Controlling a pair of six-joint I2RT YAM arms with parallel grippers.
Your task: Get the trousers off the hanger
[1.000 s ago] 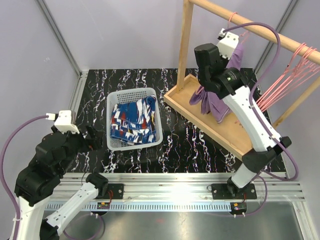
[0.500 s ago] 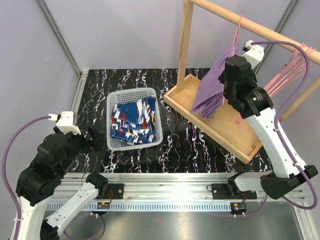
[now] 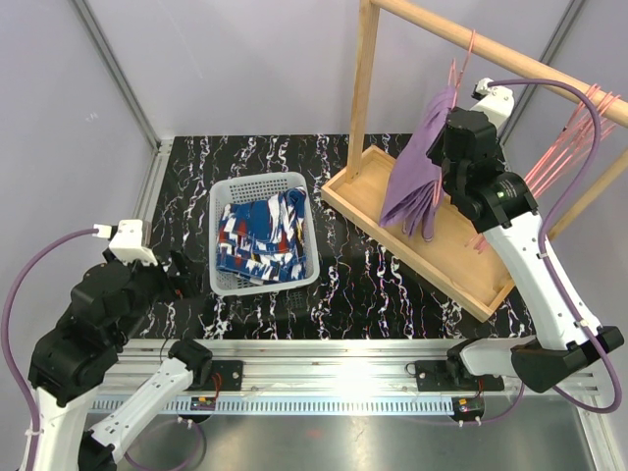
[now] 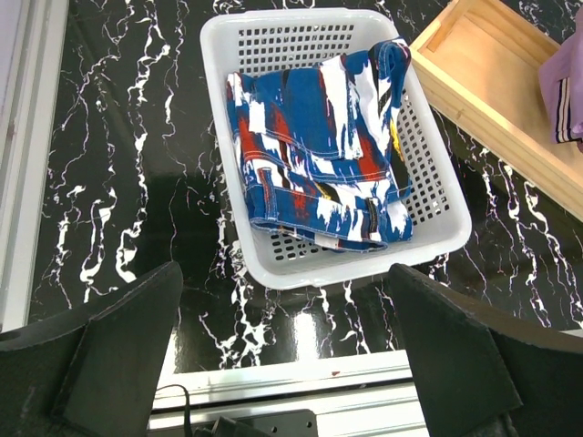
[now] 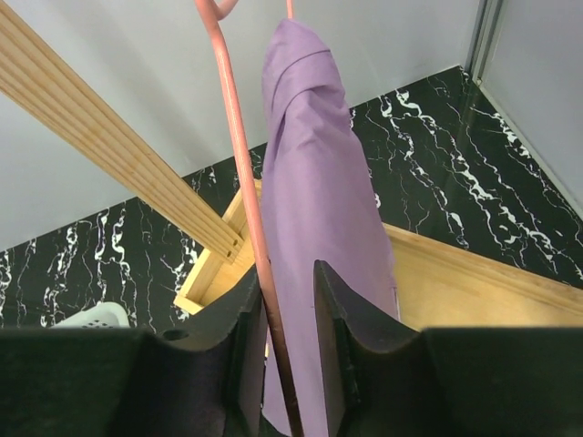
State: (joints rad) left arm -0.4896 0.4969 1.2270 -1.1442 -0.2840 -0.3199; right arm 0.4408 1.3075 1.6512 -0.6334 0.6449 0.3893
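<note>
- Trousers of lilac-purple soft cloth (image 3: 417,182) hang over thin pink wire hanger (image 5: 239,155), two o'clock of table centre.
- Right gripper (image 5: 290,314): jaws narrow, straddling hanger wire, not pinching.
- Left gripper (image 4: 287,346): wide, empty.
- Royal blue patched trousers (image 4: 319,146) lie in white plastic basket (image 4: 437,237), nine o'clock.
- Judgement: cloth light, limp, likely slides freely; pinch a fold beside the wire.

Two trousers (image 3: 417,182) (image 3: 257,235), one basket (image 3: 215,235), hangers (image 3: 574,132) unclear

Top looks down wide; left wrist shares basket (image 4: 439,187)
</note>
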